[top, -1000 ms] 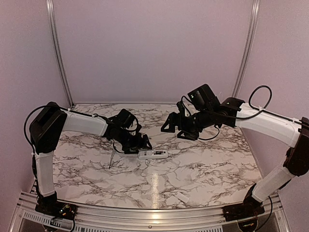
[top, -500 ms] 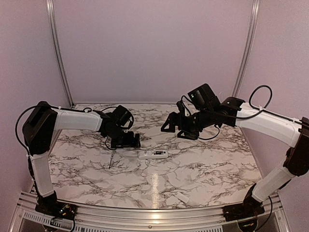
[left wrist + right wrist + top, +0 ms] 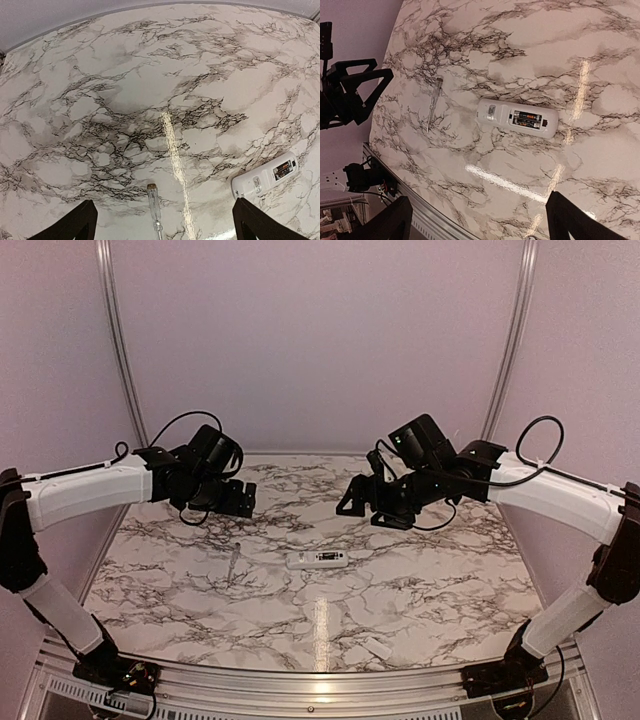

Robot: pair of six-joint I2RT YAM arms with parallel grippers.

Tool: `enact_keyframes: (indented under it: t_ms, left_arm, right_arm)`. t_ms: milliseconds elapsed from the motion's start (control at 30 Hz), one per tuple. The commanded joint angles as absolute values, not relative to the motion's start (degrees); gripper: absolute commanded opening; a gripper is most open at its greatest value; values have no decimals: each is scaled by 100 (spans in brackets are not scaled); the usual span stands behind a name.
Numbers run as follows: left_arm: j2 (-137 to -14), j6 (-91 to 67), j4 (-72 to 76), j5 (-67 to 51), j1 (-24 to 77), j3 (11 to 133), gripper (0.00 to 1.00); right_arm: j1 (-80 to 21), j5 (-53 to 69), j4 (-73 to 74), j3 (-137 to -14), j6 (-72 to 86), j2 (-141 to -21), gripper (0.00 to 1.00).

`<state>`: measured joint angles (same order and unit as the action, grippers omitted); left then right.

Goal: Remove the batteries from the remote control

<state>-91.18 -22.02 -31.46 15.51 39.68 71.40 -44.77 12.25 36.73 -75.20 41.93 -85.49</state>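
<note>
Lying back-up on the bench (image 3: 420,580): the remote control (image 3: 317,559), compartment open, the batteries (image 3: 527,119) seated inside, cover (image 3: 378,648) off near the front edge. Opened up, then, but nothing unloaded yet. Hanging wide open and empty, well above the remote: left gripper (image 3: 238,498) and right gripper (image 3: 352,502).

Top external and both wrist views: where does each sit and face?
Top external: high behind the bases, facing down over the table; both arms, left gripper, right gripper.
Left wrist: faces down at tool and remote control; left fingertips.
Right wrist: faces down at the remote control's batteries; right fingertips.
Wrist views share remote control and tool.
</note>
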Motion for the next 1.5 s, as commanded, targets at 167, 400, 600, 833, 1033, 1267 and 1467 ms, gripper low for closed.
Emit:
enact_keyframes:
  t_ms: [167, 400, 600, 833, 1033, 1267, 1467]
  left_arm:
    - [-7947, -2184, -3415, 1500, 3946, 5617, 99]
    - [-7919, -2351, -3398, 1254, 3946, 5015, 91]
    - [-8279, -2275, -3322, 1151, 3946, 4906, 84]
    - [-8842, -2036, -3066, 883, 3946, 5021, 77]
    - [-9581, -1883, -3114, 846, 3946, 5473, 63]
    - [-9957, -1778, -3051, 648, 3946, 5679, 56]
    - [-10032, -1821, -3134, 582, 3942, 5834, 55]
  right_arm:
    - [-4456, 1027, 3821, -7802, 4104, -8658, 92]
    - [-4456, 1119, 3796, -8038, 4081, -8921, 92]
    - [-4456, 1178, 3989, -8509, 3957, -9279, 91]
    - [-4456, 1224, 3944, -8534, 3996, -9334, 91]
    - [-4452, 1165, 3983, -8542, 4038, -9290, 91]
    - [-4457, 1121, 4016, -8556, 4078, -9281, 91]
    - [-4456, 1125, 4017, -8601, 4087, -9313, 91]
